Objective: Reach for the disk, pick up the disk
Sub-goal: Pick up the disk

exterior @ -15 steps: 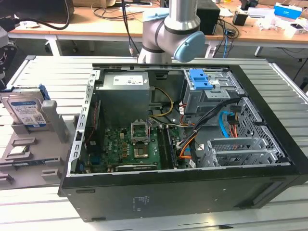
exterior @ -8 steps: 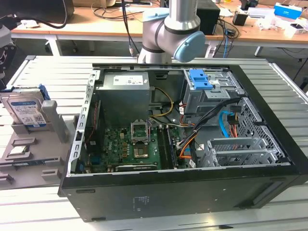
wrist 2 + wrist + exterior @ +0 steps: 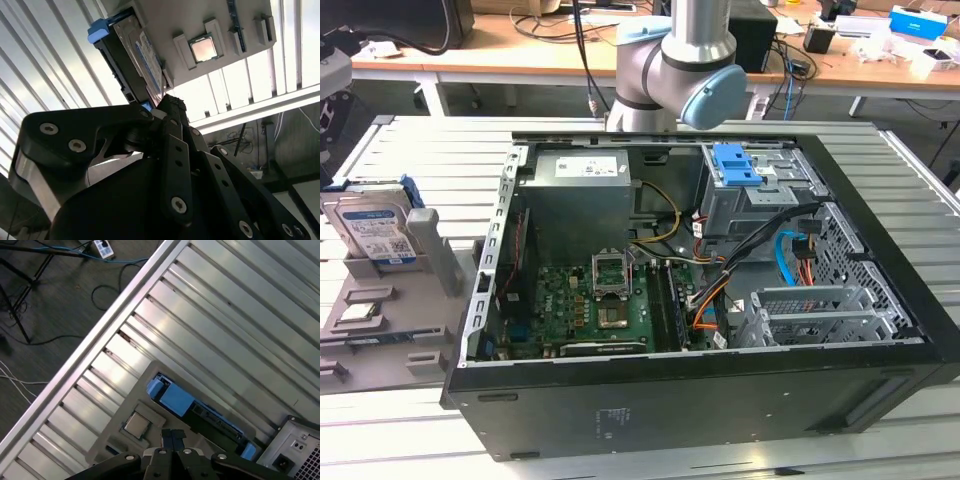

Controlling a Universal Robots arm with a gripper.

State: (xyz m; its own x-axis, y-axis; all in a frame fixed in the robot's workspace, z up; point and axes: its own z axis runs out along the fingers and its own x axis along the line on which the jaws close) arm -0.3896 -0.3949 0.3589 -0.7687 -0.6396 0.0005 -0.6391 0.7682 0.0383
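Gripper [image 3: 173, 437] tips, closed on nothing, point toward the disk [image 3: 375, 235], which stands on edge in a grey holder [image 3: 438, 262] at the exterior view's left edge. Likely the reaching step; a grasp calls for opening, then straddling its faces.

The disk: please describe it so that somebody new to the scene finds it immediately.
Start at the open computer case; to the exterior view's left of it lies a grey holder tray. The disk stands on edge in it, silver-grey with a white-and-blue label and blue rails, unlike the small flat chip nearby.
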